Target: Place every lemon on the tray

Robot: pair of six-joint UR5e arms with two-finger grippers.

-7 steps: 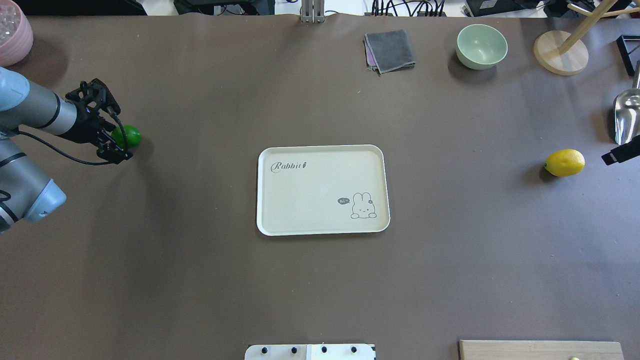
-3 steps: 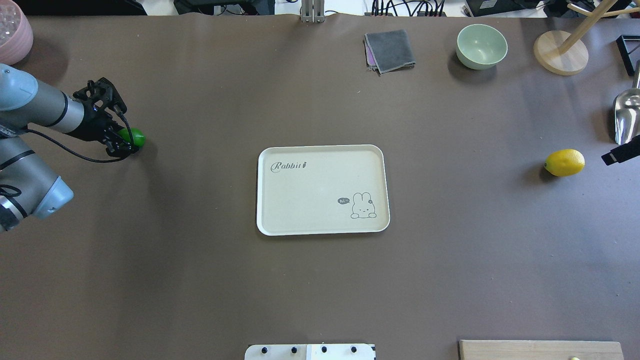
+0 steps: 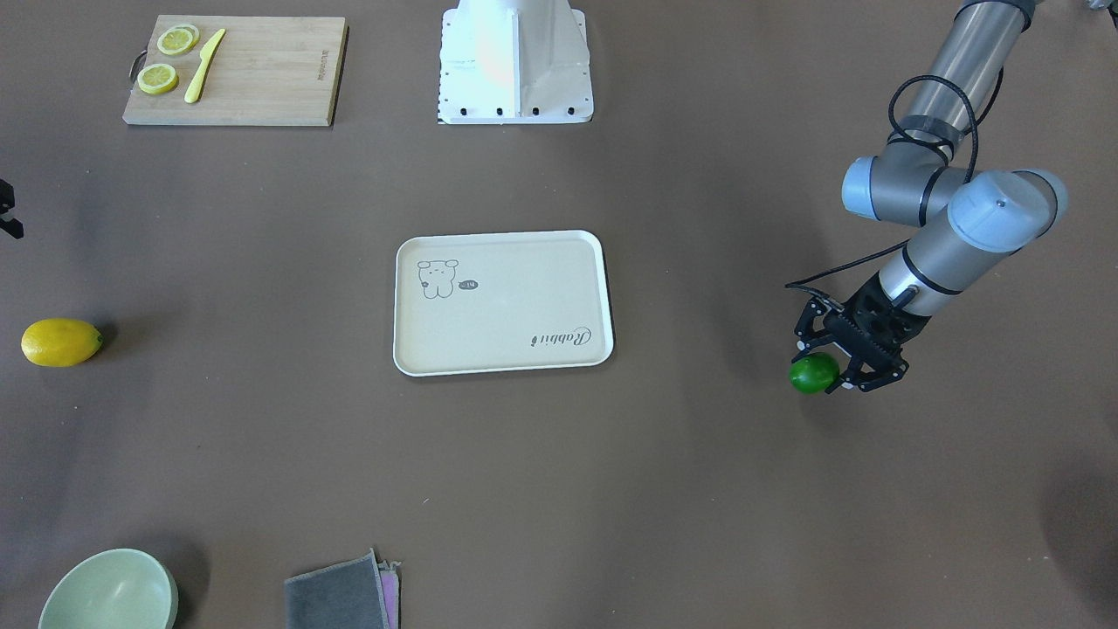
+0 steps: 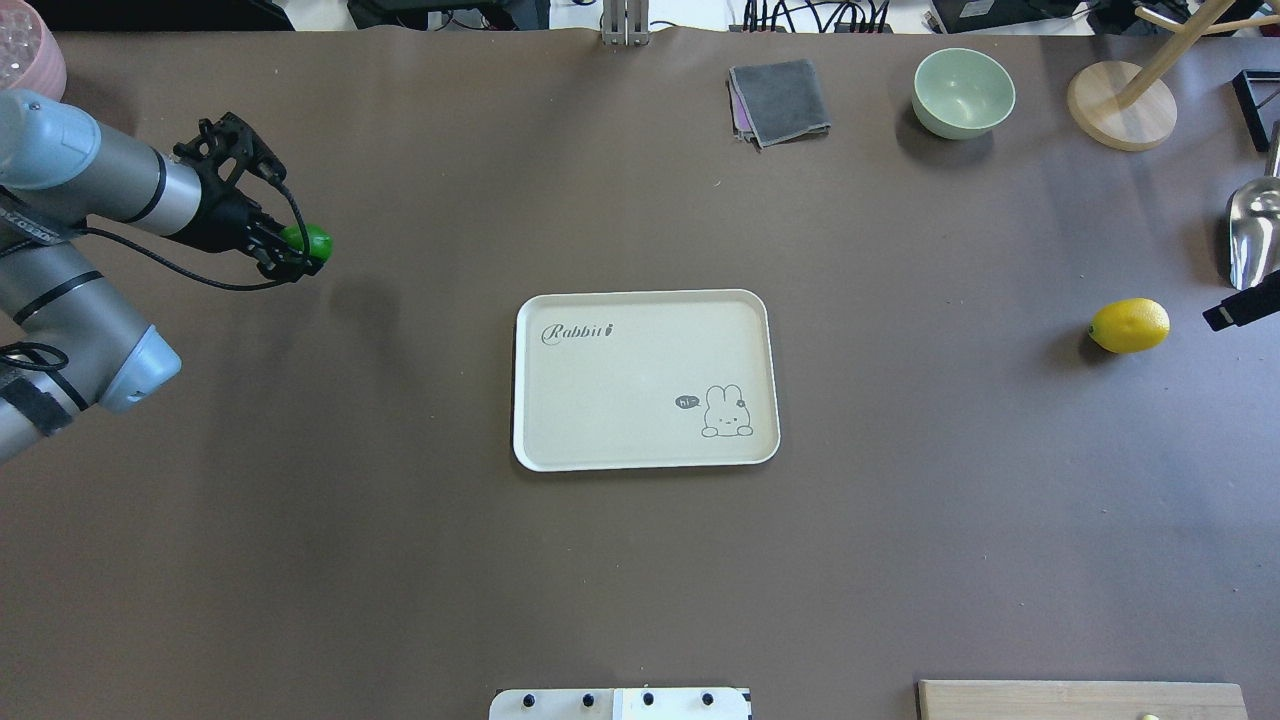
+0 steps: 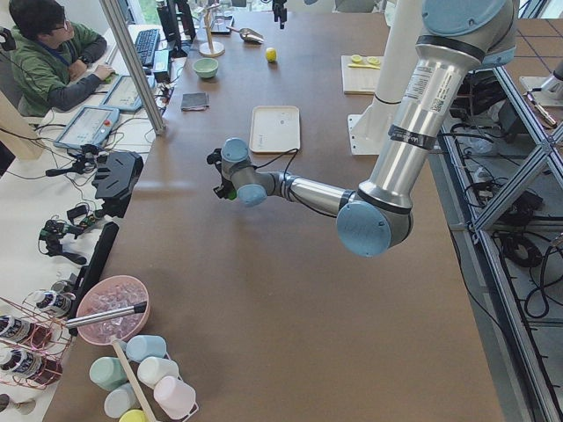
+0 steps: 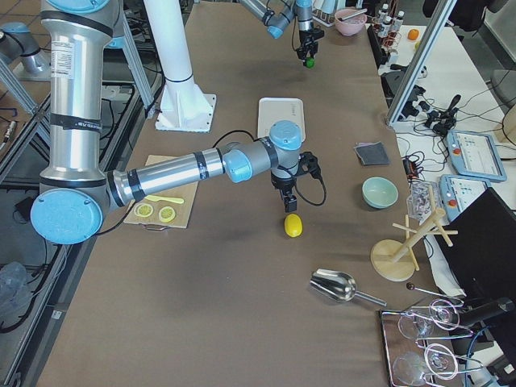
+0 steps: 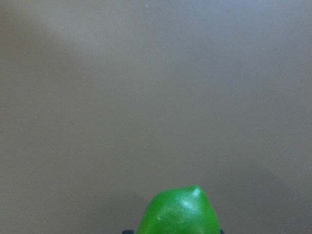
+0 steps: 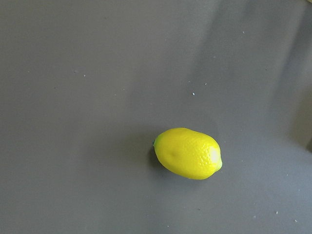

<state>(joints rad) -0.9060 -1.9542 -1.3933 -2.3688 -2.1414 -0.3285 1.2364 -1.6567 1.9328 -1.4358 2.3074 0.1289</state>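
The left gripper [image 4: 298, 250] has its two fingers closed around the green lemon [image 3: 812, 374], and it holds the fruit a little above the brown table [image 4: 400, 560]; the lemon's shadow falls on the table apart from it. In the left wrist view the pointed end of this lemon fills the bottom edge, with only table surface behind. It hangs well apart from the tray [image 4: 640, 294], out on the robot's left side. The yellow lemon [image 4: 1129, 325] lies on the table far on the other side of the tray, on its side. The right gripper [image 6: 289, 201] hangs just above this lemon and does not touch it; whether its fingers are apart or together I cannot tell. A wooden cutting board [image 3: 262, 70] with lemon slices [image 3: 159, 79] lies near the robot's base, and a green bowl [image 4: 963, 92] and a grey cloth [image 4: 780, 100] lie at the far edge.
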